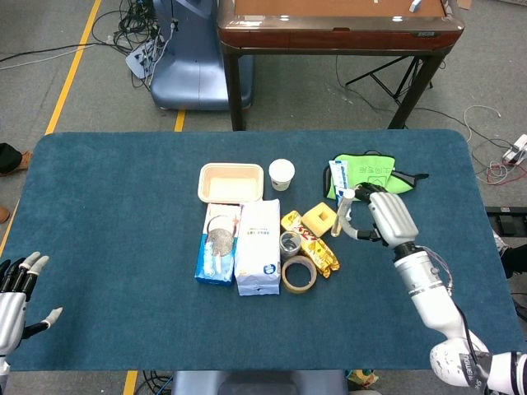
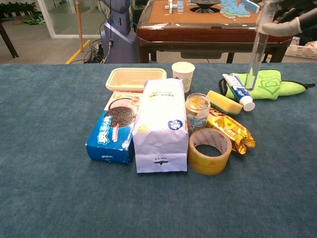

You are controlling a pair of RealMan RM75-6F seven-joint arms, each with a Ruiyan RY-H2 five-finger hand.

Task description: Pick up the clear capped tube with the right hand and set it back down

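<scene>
The pick-up part looks done, and the carry is the step in hand. The tube point(image 2: 258, 47) hangs in the air at the upper right of the chest view, nearly upright, with its lower end above the green cloth point(image 2: 267, 84) and the toothpaste point(image 2: 237, 91), touching nothing below. In the head view the tube point(image 1: 344, 212) shows right of centre, just right of the yellow sponge point(image 1: 319, 220).

The right hand point(image 1: 387, 216) grips the tube near its capped top. In the head view its fingers curl around the tube from the right, closed on it and not spread. In the chest view only the fingertips point(image 2: 282, 26) show, at the top right edge, so how firm the hold is I cannot tell.

What remains, as I judge it, is the setting down. The next move asks for a free place on the table point(image 1: 123, 214); the bare blue surface to the right of the gold wrapper point(image 2: 232, 130) seems suitable. The tube is thin, so it may fall over if it is released upright.

The left hand point(image 1: 20, 295) rests at the lower left of the head view, fingers spread, holding nothing.
</scene>
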